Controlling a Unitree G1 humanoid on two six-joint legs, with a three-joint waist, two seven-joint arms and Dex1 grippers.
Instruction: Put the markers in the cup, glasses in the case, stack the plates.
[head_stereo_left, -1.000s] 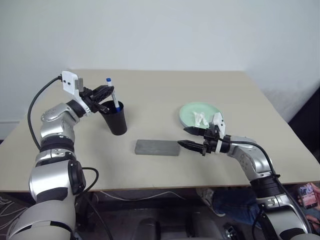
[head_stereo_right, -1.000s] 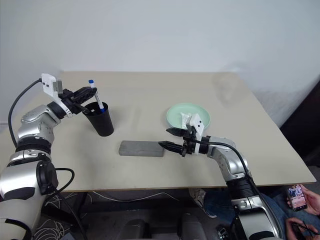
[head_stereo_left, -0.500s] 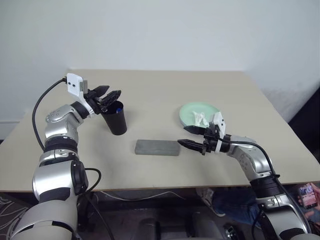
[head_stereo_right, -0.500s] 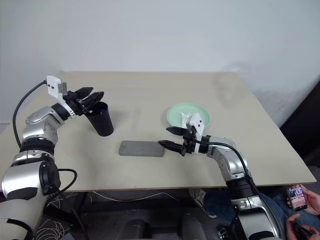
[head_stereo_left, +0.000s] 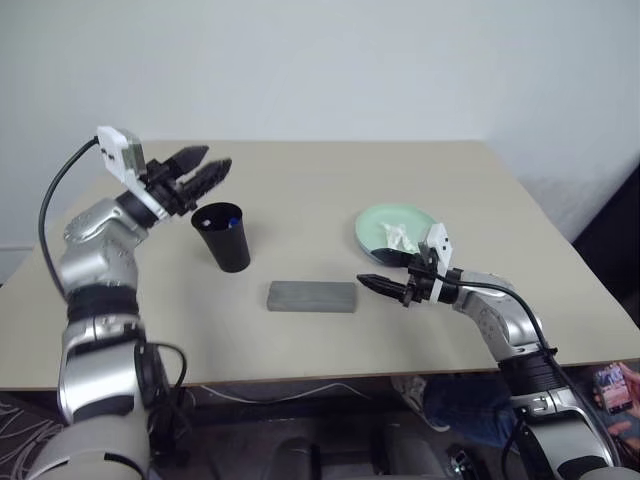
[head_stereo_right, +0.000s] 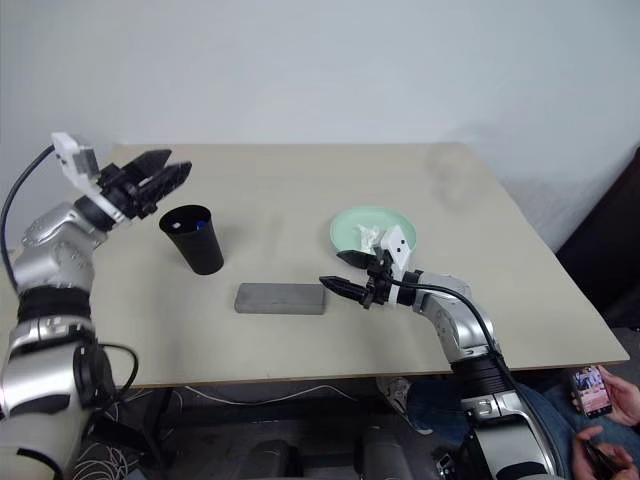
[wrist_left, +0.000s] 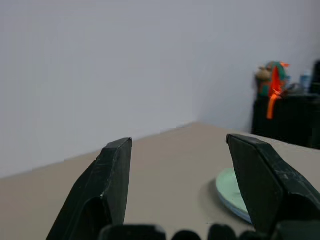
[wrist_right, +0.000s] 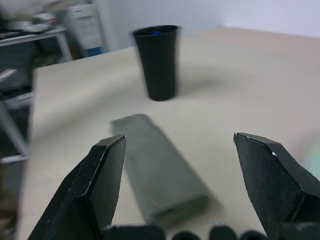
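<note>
The black cup (head_stereo_left: 225, 238) stands upright at the table's left, and a marker's blue cap (head_stereo_left: 231, 212) shows inside its rim; any other marker is hidden. My left gripper (head_stereo_left: 195, 170) hovers open and empty above the cup, to its left. The grey case (head_stereo_left: 311, 296) lies shut in the middle of the table. My right gripper (head_stereo_left: 372, 268) is open just right of the case, pointing at it, with nothing between its fingers (wrist_right: 107, 170). Behind it lies the mint green plate (head_stereo_left: 380, 222), with a light blue rim (wrist_left: 241, 213) showing under its edge. The glasses are out of view.
A crumpled white tissue (head_stereo_left: 401, 238) rests on the green plate. Bare tabletop (head_stereo_left: 330, 190) stretches behind the case. A person's hand with a phone (head_stereo_right: 598, 395) is below the table's right corner. A dark cabinet with a toy on it (wrist_left: 280, 115) stands beyond the table.
My left gripper opened and let the blue-capped marker drop into the cup, then rose and drew back to the left. The right arm has stayed still.
</note>
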